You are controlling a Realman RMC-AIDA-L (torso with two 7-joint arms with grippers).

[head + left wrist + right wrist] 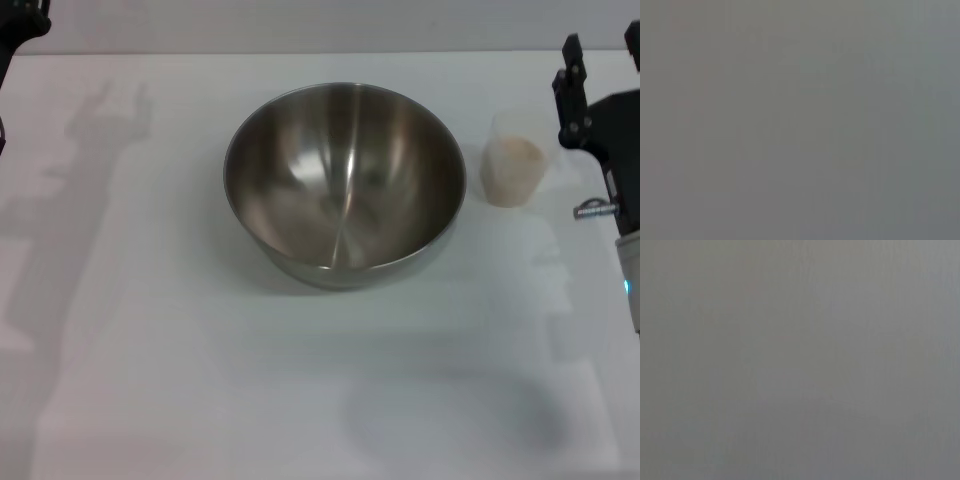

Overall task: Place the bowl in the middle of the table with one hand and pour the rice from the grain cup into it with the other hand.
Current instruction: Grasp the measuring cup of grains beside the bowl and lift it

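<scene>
Currently left to right in the head view: left gripper (20, 25) only shows as a dark bit at the far-left top corner, well off the work; can't tell its state. Bowl (345, 185) sits upright about mid-table (150, 380), empty inside, nothing touching it. Just right of the bowl, close but apart, stands the cup (512, 160), upright, with rice (512, 165) filling most of it. Right gripper (572, 95) is just beside the cup on its right, raised, not touching; it's part open. Both wrist views are blank grey, no help. Judgement: bowl placement looks done, pour not begun, step in hand is reaching for the cup. Next move calls for the right gripper to come down around the cup wall, close, lift, carry over the bowl, tip.
</scene>
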